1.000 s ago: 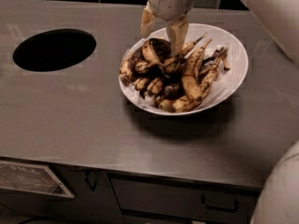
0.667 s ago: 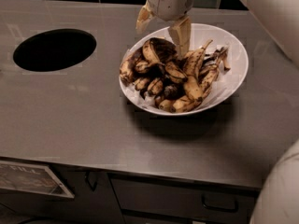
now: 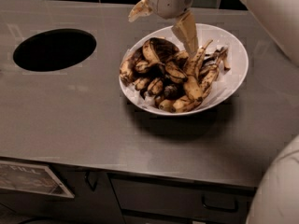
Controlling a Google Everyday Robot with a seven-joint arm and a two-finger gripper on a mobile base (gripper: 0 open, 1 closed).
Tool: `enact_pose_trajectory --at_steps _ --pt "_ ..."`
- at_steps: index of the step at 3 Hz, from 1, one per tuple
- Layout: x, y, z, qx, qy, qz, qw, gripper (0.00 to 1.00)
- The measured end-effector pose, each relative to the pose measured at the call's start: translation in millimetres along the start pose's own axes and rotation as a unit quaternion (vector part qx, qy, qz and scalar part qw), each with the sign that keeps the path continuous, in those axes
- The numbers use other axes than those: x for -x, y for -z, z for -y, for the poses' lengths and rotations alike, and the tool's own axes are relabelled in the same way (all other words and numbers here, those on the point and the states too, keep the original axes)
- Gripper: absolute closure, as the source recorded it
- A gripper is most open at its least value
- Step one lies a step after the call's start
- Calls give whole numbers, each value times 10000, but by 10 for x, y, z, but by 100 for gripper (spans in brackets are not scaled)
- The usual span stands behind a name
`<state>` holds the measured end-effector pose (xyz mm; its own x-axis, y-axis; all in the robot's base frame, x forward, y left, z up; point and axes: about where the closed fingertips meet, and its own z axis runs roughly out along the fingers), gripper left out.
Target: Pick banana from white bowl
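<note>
The white bowl (image 3: 236, 55) stands on the steel counter, right of the middle, and holds a heap of several overripe bananas. The banana (image 3: 160, 48), large, curved and mostly black-brown, lies on top of the heap at its upper left. My gripper (image 3: 162, 31) hangs over the back of the bowl, just above that banana. It is open and empty: one tan finger (image 3: 138, 11) points left outside the rim, and the other finger (image 3: 187, 31) points down over the heap's right half.
A round black hole (image 3: 53, 49) is cut in the counter at the left. My white arm (image 3: 271, 13) crosses the top right and my body (image 3: 278, 190) fills the bottom right. Drawers with handles (image 3: 219, 204) and a label (image 3: 30, 178) sit below the counter's front edge.
The gripper has risen a little off the heap and its fingers have spread wider. A banana in the middle of the heap has shifted; the bowl has not moved.
</note>
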<state>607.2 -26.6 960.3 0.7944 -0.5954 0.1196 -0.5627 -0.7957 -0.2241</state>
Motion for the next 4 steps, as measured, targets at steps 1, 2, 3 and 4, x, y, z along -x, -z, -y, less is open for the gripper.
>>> enact_pose_trajectory --at_steps 1,2,3,4 --pt "-8 -13 39 47 61 12 10000 10" --pt "-15 -36 75 83 115 38 9999 14" --pt "-19 -63 102 107 157 60 9998 14" --pt "-20 -108 118 177 194 81 9996 14"
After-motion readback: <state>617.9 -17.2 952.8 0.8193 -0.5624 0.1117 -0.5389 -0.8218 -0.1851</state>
